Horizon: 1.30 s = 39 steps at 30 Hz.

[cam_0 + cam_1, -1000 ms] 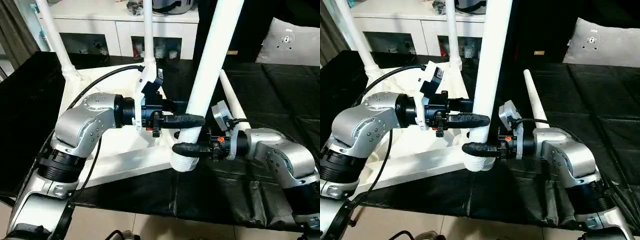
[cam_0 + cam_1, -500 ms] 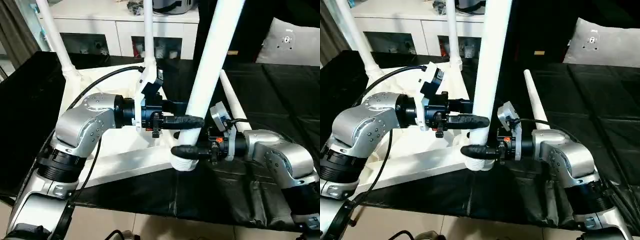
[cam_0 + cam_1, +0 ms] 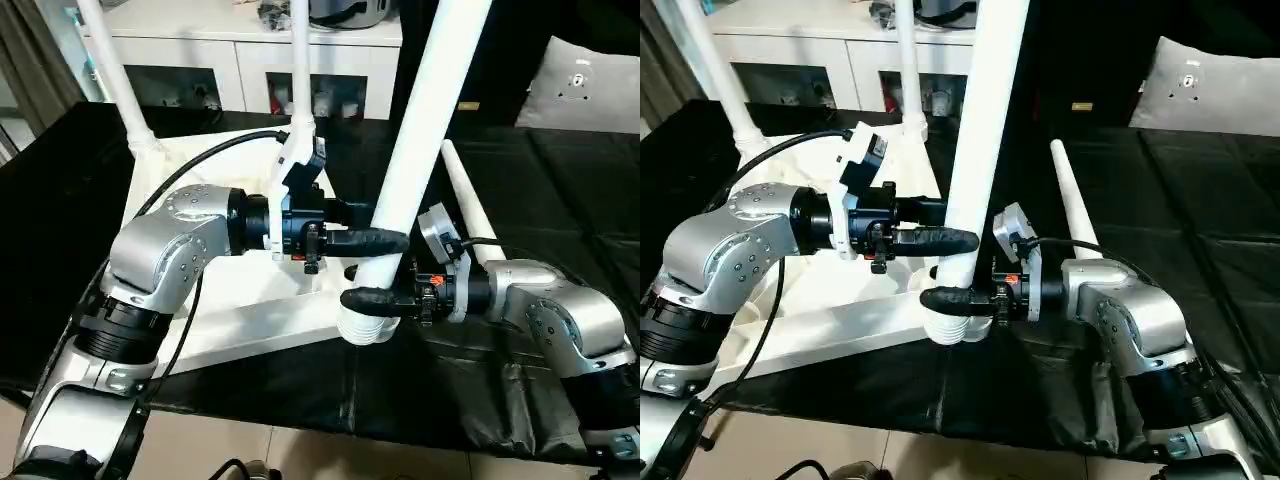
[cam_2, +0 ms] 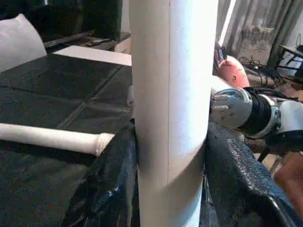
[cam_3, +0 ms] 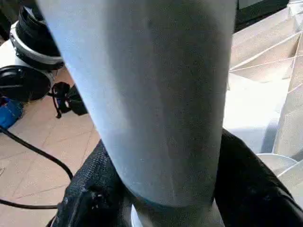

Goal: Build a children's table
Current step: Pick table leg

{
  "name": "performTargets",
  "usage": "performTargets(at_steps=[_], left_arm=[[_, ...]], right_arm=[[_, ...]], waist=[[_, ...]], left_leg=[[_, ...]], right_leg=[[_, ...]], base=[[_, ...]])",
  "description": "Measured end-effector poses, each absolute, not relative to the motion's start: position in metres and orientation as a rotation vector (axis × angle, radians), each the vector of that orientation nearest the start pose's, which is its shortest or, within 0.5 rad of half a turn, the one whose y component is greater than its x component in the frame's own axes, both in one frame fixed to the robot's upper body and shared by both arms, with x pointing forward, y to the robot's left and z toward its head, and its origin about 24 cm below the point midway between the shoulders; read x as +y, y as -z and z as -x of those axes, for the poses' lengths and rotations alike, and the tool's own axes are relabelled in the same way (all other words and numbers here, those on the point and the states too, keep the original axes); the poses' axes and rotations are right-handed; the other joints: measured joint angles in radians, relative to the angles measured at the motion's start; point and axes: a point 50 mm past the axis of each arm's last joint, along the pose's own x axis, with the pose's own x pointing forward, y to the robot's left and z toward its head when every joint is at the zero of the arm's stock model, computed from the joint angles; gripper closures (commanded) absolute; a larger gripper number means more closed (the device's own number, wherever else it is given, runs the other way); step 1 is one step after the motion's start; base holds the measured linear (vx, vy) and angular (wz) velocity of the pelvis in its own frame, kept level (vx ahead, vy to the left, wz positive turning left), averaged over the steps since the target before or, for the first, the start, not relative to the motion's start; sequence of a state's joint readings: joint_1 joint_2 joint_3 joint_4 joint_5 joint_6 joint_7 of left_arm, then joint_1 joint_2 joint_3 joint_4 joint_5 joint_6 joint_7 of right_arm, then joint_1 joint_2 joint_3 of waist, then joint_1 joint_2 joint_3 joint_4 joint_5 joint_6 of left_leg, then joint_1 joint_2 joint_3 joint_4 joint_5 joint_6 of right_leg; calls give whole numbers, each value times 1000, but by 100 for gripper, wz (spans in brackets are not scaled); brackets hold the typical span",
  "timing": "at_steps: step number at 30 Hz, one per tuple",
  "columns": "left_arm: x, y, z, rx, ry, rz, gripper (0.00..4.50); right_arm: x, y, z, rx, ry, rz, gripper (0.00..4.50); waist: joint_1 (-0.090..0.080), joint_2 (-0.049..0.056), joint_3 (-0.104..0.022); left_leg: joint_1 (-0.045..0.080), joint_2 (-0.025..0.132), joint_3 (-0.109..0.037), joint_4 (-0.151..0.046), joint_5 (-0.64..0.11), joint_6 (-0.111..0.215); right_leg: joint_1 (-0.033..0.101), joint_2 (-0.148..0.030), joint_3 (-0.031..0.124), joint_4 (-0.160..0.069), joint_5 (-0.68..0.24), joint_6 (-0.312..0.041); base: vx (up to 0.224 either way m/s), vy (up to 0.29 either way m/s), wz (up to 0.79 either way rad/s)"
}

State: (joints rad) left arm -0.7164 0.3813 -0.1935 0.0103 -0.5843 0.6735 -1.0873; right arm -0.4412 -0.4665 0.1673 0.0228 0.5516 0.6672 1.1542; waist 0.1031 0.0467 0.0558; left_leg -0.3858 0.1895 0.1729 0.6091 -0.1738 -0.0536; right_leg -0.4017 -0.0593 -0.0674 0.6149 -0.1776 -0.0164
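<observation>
The tall white leg (image 3: 420, 130) stands between my left gripper (image 3: 385, 240) and my right gripper (image 3: 362, 299), blocking any straight pass from one side to the other. Two more upright legs (image 3: 298, 70) rise behind my left arm, over the white tabletop (image 3: 240, 310). To my right, black cloth (image 3: 580, 190) lies open past the loose leg (image 3: 462, 195).

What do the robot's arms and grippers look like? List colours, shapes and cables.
Both arms are rounded silver shells with black joint rings. Left arm: a black cable loops over it to a white wrist bracket. Right arm: a small grey wrist module, thin black cable, orange-red detail. Left gripper and right gripper: long, glossy black, rounded fingers.
</observation>
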Motion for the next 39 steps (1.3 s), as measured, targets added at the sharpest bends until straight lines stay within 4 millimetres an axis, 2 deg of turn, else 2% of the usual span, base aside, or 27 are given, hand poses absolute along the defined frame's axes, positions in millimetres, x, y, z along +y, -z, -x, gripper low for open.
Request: performTargets(at_steps=[4,5,7,9,10,13,20,23,25,29,34,37,39], left_arm=[[82,-184,-301,115,1509,49,268],[82,-184,-301,116,1510,52,233],[82,-184,-301,117,1507,55,198],[81,-184,-301,117,1500,53,193],[81,-183,-301,116,1493,52,171],[76,-182,-301,109,1470,53,150],[71,-179,-301,107,1448,59,93],[73,-177,-299,72,1448,159,68],[73,-177,-296,31,1459,308,59],[78,-179,-291,-21,1477,481,22],[77,-180,-287,-108,1440,678,2],[81,-188,-285,-166,1400,626,0],[91,-185,-286,-154,1332,542,0]], right_arm=[[-129,-110,-279,343,-1402,-172,246],[-128,-110,-279,341,-1402,-174,248],[-125,-109,-279,332,-1401,-182,249],[-123,-108,-278,324,-1401,-194,251],[-120,-107,-278,308,-1390,-200,256],[-111,-105,-280,271,-1346,-216,257],[-110,-103,-283,279,-1279,-186,260],[-105,-105,-283,238,-1269,-211,260],[-103,-108,-282,188,-1264,-244,260],[-97,-116,-280,132,-1281,-273,260],[-101,-115,-282,125,-1223,-303,260],[-112,-101,-284,186,-1099,-268,261],[-116,-96,-286,211,-1039,-238,261]], waist=[[4,0,0],[5,0,0],[5,0,0],[6,0,0],[6,0,0],[6,0,0],[8,2,-1],[6,1,-1],[7,1,-1],[7,0,-1],[10,-5,-1],[8,-7,-1],[1,-7,-1]], left_leg=[[0,0,0,0,0,0],[0,0,0,0,0,0],[0,0,0,0,0,0],[0,0,0,0,0,0],[0,0,0,0,0,0],[0,0,0,0,0,0],[0,0,0,0,0,0],[0,0,0,0,0,0],[-1,0,0,0,0,0],[0,0,0,0,0,0],[0,0,0,1,0,0],[0,0,0,1,0,0],[1,0,0,0,0,0]], right_leg=[[0,0,0,0,0,0],[0,0,0,0,0,0],[0,0,0,0,0,0],[0,0,0,0,0,0],[0,0,0,0,0,0],[0,0,0,0,0,0],[0,0,0,0,0,1],[0,0,0,0,0,0],[0,0,0,0,0,0],[0,0,0,0,0,0],[1,0,0,-1,-2,4],[2,0,0,-2,-2,6],[1,0,0,-2,-2,6]], base=[[0,0,0],[0,0,0],[0,0,0],[0,0,0],[0,0,0],[0,0,0],[0,0,0],[0,0,0],[0,0,0],[0,0,0],[0,0,0],[0,0,0],[0,0,0]])
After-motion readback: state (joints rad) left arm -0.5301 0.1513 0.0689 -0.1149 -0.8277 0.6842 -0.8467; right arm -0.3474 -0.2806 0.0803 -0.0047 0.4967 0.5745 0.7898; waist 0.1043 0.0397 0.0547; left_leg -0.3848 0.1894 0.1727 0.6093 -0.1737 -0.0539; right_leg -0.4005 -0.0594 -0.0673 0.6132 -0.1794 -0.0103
